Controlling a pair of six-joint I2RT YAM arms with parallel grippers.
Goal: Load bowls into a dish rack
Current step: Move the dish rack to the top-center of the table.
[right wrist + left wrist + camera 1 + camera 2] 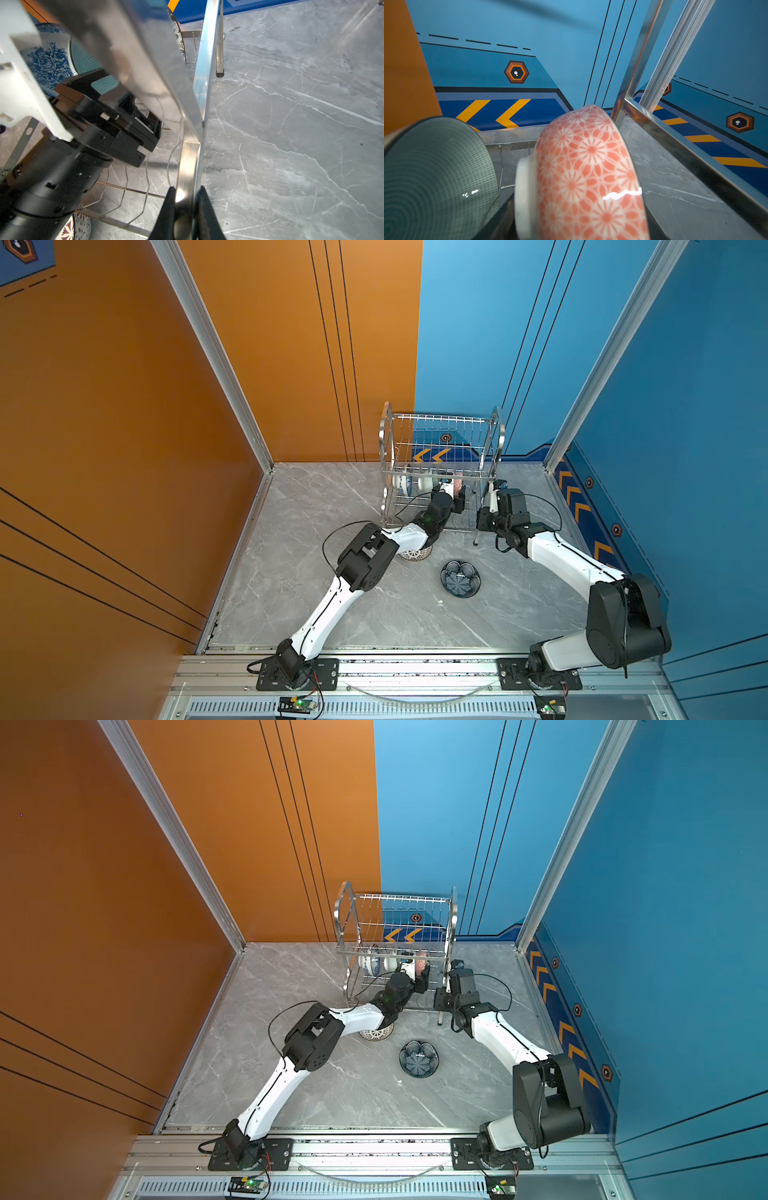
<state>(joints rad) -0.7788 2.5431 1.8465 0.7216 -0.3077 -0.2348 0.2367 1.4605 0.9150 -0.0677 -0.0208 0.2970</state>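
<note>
The steel dish rack (440,435) stands at the back of the table. On its lower shelf a blue-floral bowl (401,485) and a pale mint bowl (436,176) stand on edge. My left gripper (455,491) reaches into that shelf, shut on the reddish flower-patterned bowl (587,170), which is on edge beside the mint one; a dark finger (499,225) shows by its foot. My right gripper (187,198) is shut on the rack's side frame strip (188,164). On the table lie the navy petal bowl (460,578) and the white lattice bowl (413,555), half under my left arm.
Orange and blue walls close in the grey marble table (332,614) at the back and sides. The rack's upper shelf (399,903) holds nothing. My left forearm (374,551) crosses the table in front of the rack.
</note>
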